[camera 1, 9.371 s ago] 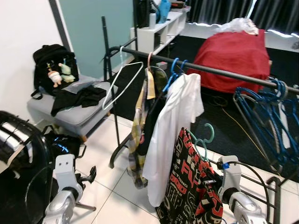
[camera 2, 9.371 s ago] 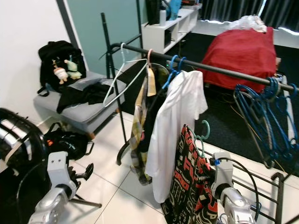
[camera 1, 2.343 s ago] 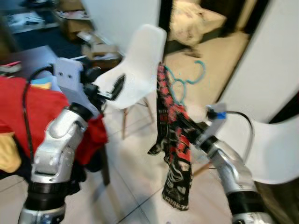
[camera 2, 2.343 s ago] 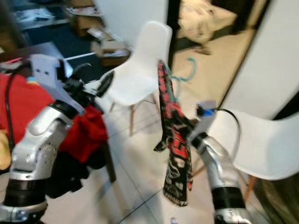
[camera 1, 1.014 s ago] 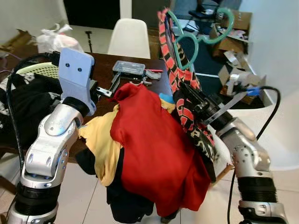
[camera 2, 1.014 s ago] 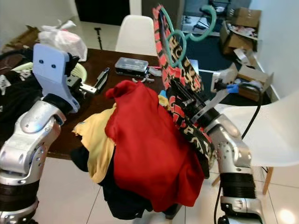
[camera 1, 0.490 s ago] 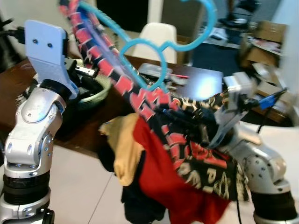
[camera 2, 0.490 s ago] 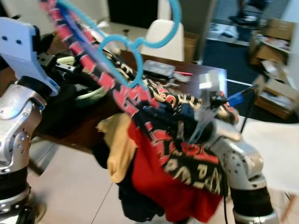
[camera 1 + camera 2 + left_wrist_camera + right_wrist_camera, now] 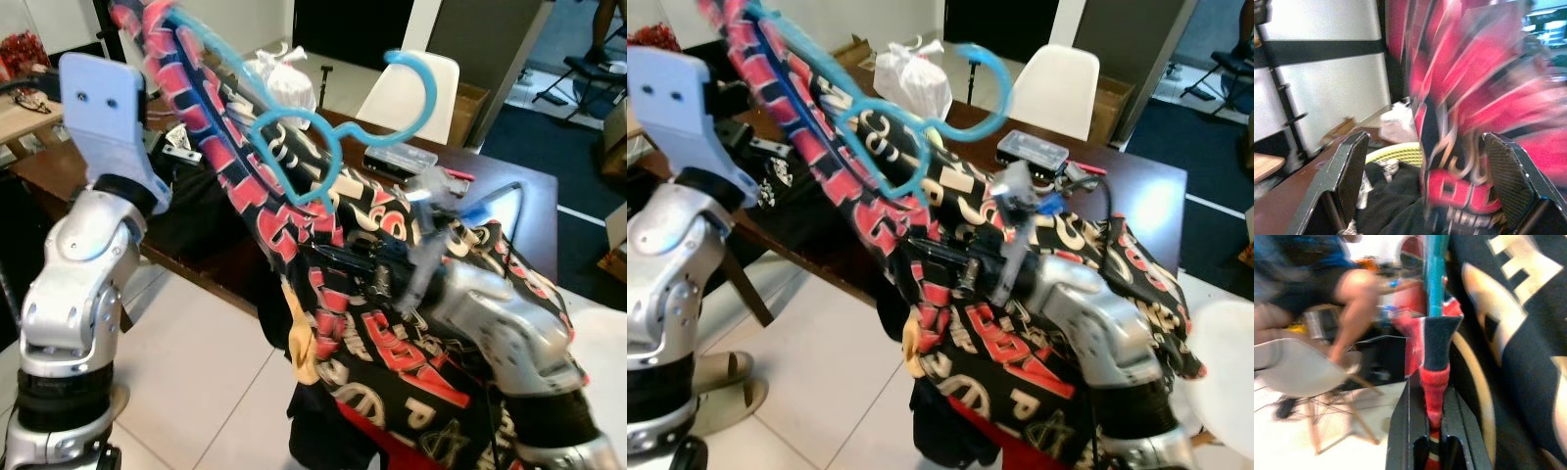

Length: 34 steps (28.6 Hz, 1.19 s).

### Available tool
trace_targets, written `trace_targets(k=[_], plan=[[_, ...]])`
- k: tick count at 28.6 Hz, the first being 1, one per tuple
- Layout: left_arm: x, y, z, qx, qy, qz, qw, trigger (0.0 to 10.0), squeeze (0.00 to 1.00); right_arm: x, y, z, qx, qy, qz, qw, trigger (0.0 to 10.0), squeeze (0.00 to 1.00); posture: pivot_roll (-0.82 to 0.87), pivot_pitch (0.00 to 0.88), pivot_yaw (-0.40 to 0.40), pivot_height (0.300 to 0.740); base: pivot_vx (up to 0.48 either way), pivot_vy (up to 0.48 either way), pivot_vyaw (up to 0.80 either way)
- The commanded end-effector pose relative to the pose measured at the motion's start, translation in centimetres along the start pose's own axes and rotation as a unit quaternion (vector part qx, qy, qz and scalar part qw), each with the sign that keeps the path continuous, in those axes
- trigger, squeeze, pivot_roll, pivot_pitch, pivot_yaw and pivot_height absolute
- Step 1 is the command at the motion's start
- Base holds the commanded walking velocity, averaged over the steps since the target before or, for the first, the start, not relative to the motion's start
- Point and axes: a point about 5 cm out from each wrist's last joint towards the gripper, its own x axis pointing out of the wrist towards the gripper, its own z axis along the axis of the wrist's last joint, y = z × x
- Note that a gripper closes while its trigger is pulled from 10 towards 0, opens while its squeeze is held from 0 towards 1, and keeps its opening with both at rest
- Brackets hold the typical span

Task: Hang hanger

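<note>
Gripping: right gripper point(image 9: 1432, 431) clamps garment point(image 9: 392, 343) on hanger point(image 9: 323, 147).
Handling: light, floppy, probably snag-prone.
Left gripper point(image 9: 1425, 181): wide.

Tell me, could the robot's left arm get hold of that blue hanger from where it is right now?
Probably yes. The left gripper is open and raised beside the red and black garment that the blue hanger carries, with nothing between them. The right gripper is shut on the hanger and garment.
</note>
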Motion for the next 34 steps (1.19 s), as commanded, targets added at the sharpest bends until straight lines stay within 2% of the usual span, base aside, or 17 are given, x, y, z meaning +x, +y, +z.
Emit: trace_targets(k=[1, 4, 6, 9, 10, 12, 14, 15, 17, 18, 20, 21, 26, 27, 29, 31, 34], plan=[[-0.1, -0.4, 0.1, 0.002, -0.002, -0.01, 1.0, 10.0, 0.0, -0.2, -0.9, 0.3, -0.006, -0.007, -0.038, 0.999, 10.0, 0.0, 0.06, 0.086, -0.077, 0.74, 0.0, 0.0, 0.0], [-0.3, 0.3, -1.0, 0.022, 0.027, 0.001, 0.999, 10.0, 0.0, -1.0, -3.1, 1.3, 0.012, -0.037, -0.126, 0.991, 10.0, 0.0, 0.05, 0.082, -0.076, 0.74, 0.0, 0.0, 0.0], [-0.5, 0.6, -1.5, 0.03, 0.04, 0.007, 0.999, 10.0, 0.0, -1.4, -3.6, 1.4, 0.02, -0.039, -0.146, 0.988, 10.0, 0.0, 0.05, 0.082, -0.075, 0.74, 0.0, 0.0, 0.0], [-0.7, 1.0, -2.1, 0.034, 0.058, 0.015, 0.998, 10.0, 0.0, -2.7, -5.2, 0.5, 0.024, 0.004, -0.22, 0.975, 10.0, 0.0, 0.05, 0.081, -0.074, 0.74, 0.0, 0.0, 0.0], [-0.7, 1.0, -2.1, 0.034, 0.058, 0.015, 0.998, 10.0, 0.0, -2.7, -5.2, 0.5, 0.024, 0.004, -0.22, 0.975, 10.0, 0.0, 0.05, 0.081, -0.074, 0.74, 0.0, 0.0, 0.0], [-0.7, 0.8, -2.2, 0.033, 0.06, 0.011, 0.998, 10.0, 0.0, -3.7, -6.4, -0.4, 0.02, 0.05, -0.271, 0.961, 10.0, 0.0, 0.05, 0.081, -0.073, 0.74, 0.0, 0.0, 0.0], [-0.7, 0.8, -2.2, 0.033, 0.06, 0.011, 0.998, 10.0, 0.0, -3.7, -6.4, -0.4, 0.02, 0.05, -0.271, 0.961, 10.0, 0.0, 0.05, 0.081, -0.073, 0.74, 0.0, 0.0, 0.0], [-0.7, 0.7, -2.2, 0.033, 0.06, 0.009, 0.998, 10.0, 0.0, -4.0, -6.7, -0.7, 0.018, 0.065, -0.284, 0.956, 10.0, 0.0, 0.05, 0.081, -0.072, 0.74, 0.0, 0.0, 0.0], [-0.7, 0.4, -2.4, 0.035, 0.063, 0.003, 0.997, 10.0, 0.0, -4.5, -6.4, -1.7, 0.013, 0.125, -0.267, 0.955, 10.0, 0.0, 0.04, 0.086, -0.071, 0.74, 0.0, 0.0, 0.0], [-0.7, 0.4, -2.4, 0.035, 0.063, 0.003, 0.997, 10.0, 0.0, -4.5, -6.4, -1.7, 0.013, 0.125, -0.267, 0.955, 10.0, 0.0, 0.04, 0.086, -0.071, 0.74, 0.0, 0.0, 0.0], [-0.7, 0.1, -2.6, 0.037, 0.065, -0.002, 0.997, 10.0, 0.0, -5.4, -6.6, -2.4, 0.015, 0.169, -0.276, 0.946, 10.0, 0.0, 0.04, 0.089, -0.071, 0.74, 0.0, 0.0, 0.0], [-0.7, 0.1, -2.6, 0.037, 0.065, -0.002, 0.997, 10.0, 0.0, -5.4, -6.6, -2.4, 0.015, 0.169, -0.276, 0.946, 10.0, 0.0, 0.04, 0.089, -0.071, 0.74, 0.0, 0.0, 0.0], [-0.6, 0.0, -2.7, 0.04, 0.066, -0.004, 0.997, 10.0, 0.0, -7.1, -7.6, -2.4, 0.015, 0.209, -0.317, 0.925, 10.0, 0.0, 0.04, 0.096, -0.07, 0.74, 0.0, 0.0, 0.0], [-0.6, 0.0, -2.7, 0.04, 0.066, -0.004, 0.997, 10.0, 0.0, -7.1, -7.6, -2.4, 0.015, 0.209, -0.317, 0.925, 10.0, 0.0, 0.04, 0.096, -0.07, 0.74, 0.0, 0.0, 0.0], [-0.6, -0.1, -2.7, 0.042, 0.067, -0.005, 0.997, 10.0, 0.0, -8.0, -8.0, -2.7, 0.003, 0.245, -0.33, 0.912, 10.0, 0.0, 0.04, 0.096, -0.07, 0.74, 0.0, 0.0, 0.0], [-0.6, -0.1, -2.7, 0.042, 0.067, -0.005, 0.997, 10.0, 0.0, -8.0, -8.0, -2.7, 0.003, 0.245, -0.33, 0.912, 10.0, 0.0, 0.04, 0.096, -0.07, 0.74, 0.0, 0.0, 0.0], [-0.6, -0.1, -2.7, 0.042, 0.067, -0.005, 0.997, 10.0, 0.0, -8.5, -8.2, -3.0, 0.005, 0.263, -0.334, 0.905, 10.0, 0.0, 0.03, 0.101, -0.07, 0.74, 0.0, 0.0, 0.0]])
